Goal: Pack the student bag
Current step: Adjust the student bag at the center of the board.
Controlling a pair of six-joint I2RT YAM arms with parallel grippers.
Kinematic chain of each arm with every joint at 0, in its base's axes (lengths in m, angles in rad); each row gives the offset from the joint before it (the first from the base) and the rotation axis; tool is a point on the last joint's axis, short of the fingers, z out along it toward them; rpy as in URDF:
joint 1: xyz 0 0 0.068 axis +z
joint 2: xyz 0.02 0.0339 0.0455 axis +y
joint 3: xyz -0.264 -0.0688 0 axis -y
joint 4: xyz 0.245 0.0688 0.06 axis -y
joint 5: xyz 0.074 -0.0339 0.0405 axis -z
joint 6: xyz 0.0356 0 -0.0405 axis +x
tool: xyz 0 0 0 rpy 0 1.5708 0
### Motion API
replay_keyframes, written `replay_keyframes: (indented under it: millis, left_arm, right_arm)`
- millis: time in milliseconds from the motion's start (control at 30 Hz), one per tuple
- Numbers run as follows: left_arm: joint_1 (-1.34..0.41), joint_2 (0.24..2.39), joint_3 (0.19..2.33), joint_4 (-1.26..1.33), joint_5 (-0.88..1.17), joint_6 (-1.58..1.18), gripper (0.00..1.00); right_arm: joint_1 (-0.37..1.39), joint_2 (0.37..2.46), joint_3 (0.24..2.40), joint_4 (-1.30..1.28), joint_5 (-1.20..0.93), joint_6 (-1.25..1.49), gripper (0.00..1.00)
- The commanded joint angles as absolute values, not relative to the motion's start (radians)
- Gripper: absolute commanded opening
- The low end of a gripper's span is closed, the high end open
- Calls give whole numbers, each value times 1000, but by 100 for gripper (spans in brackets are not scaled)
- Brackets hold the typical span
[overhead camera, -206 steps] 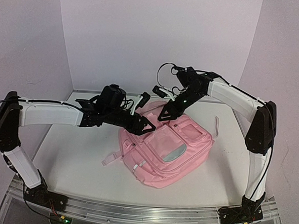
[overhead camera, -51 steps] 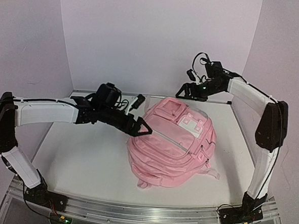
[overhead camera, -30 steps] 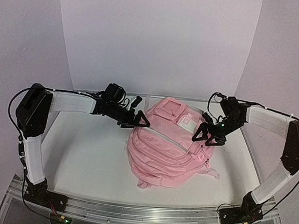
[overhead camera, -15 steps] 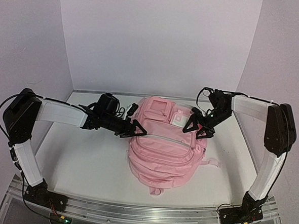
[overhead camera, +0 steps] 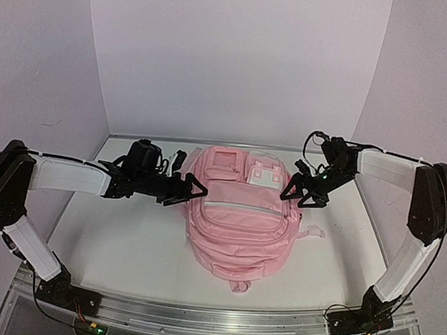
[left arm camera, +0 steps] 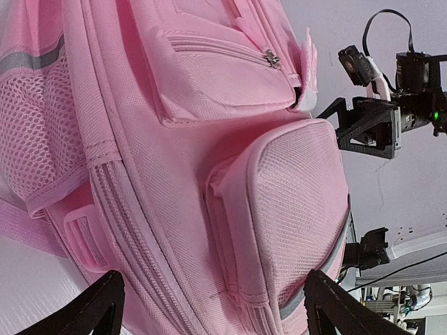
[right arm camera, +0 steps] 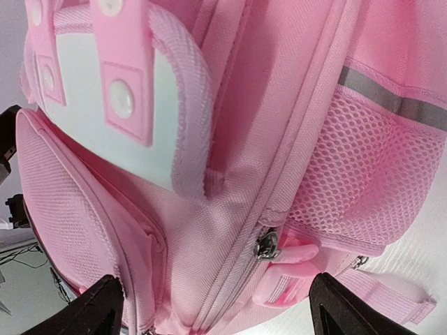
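The student bag (overhead camera: 239, 218), a large soft pink backpack, lies flat in the middle of the table with its top toward the near edge. My left gripper (overhead camera: 189, 188) stands open at its left side, fingertips just off the fabric. In the left wrist view the bag (left arm camera: 181, 174) fills the frame between the spread fingers of that gripper (left arm camera: 216, 314). My right gripper (overhead camera: 304, 195) is open at the bag's right edge. Its wrist view shows the gripper (right arm camera: 220, 310) facing a zip puller (right arm camera: 267, 244) and a white flap (right arm camera: 91, 132).
The white table (overhead camera: 113, 237) is walled by pale panels at the back and both sides. A pink strap (overhead camera: 310, 233) sticks out at the bag's right side. A metal rail (overhead camera: 214, 322) with the arm bases runs along the near edge.
The bag has turned from slanted to lying straight, top toward the near edge. My left gripper drew back to the left off the bag. The right gripper moved right and opened wider.
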State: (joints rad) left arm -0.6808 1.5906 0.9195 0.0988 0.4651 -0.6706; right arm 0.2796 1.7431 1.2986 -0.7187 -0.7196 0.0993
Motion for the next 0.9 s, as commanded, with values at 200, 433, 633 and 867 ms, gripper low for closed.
replay_keyframes:
  millis: [200,433,633,867]
  left_arm:
    - [-681,1735,960,264,557,-745,72]
    - [-683,1800,982,321,611,-765,51]
    - [-684,1816,989,346,644,-765,26]
    - [-687,1757,1006,306,651,-700,0]
  right_arm:
    - [286,1832,1281,-635,-859,155,83]
    - [297,1872,1285,-611,-914,173,59]
    - [297,1838,1287,-609,-943,162,20]
    - [297,1769,1319,-610,-947,151,0]
